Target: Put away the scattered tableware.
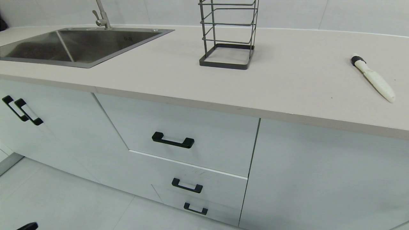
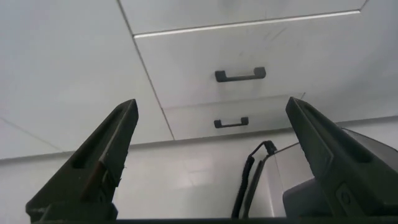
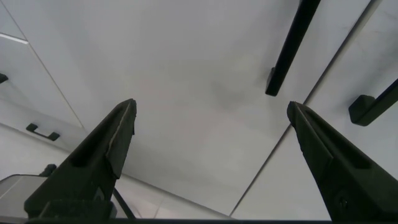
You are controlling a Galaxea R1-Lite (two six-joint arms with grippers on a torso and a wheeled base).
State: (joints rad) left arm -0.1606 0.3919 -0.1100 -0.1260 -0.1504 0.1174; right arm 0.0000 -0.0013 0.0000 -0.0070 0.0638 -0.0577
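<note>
A cream-white utensil with a black band at its far end lies flat on the beige countertop, far right. A black wire rack stands upright and empty near the counter's back middle. My left gripper hangs low in front of the cabinet drawers, open, nothing between its fingers. My right gripper is also open and empty, facing the white cabinet fronts below the counter.
A steel sink with a faucet is set into the counter at the left. Below the counter are three stacked drawers with black handles and cabinet doors. A tiled wall backs the counter.
</note>
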